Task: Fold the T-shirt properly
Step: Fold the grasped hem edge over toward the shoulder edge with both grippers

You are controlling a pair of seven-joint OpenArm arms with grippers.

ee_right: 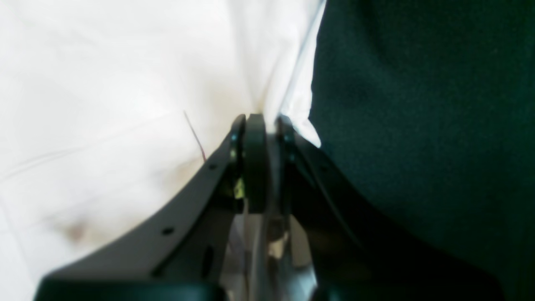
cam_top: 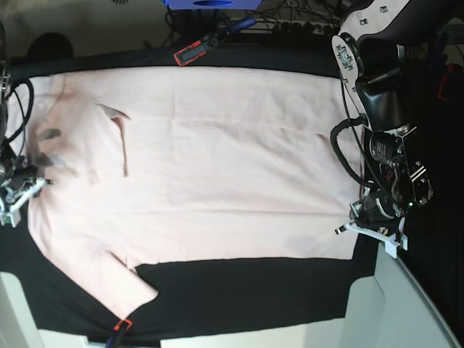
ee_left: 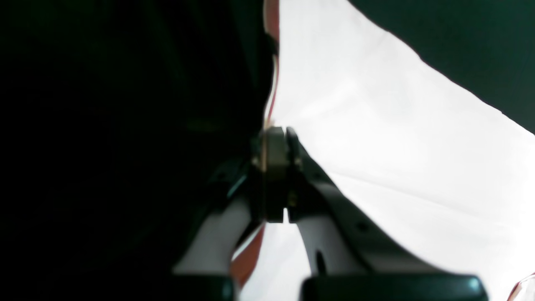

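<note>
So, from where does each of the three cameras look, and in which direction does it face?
Left wrist: rides on the left arm, facing along the shut left gripper pinching the pale pink cotton T-shirt.
Right wrist: rides on the right arm, facing along the right gripper, shut on the shirt's edge.
Base: overhead, facing down on the spread shirt and black table cloth; both arms show at the sides.
Shared: the shirt and black cloth appear in all views.

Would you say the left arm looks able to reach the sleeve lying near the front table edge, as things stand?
Probably not directly: the left gripper is shut on the T-shirt hem at the opposite end, and that sleeve lies across the table, much nearer the right gripper.
</note>
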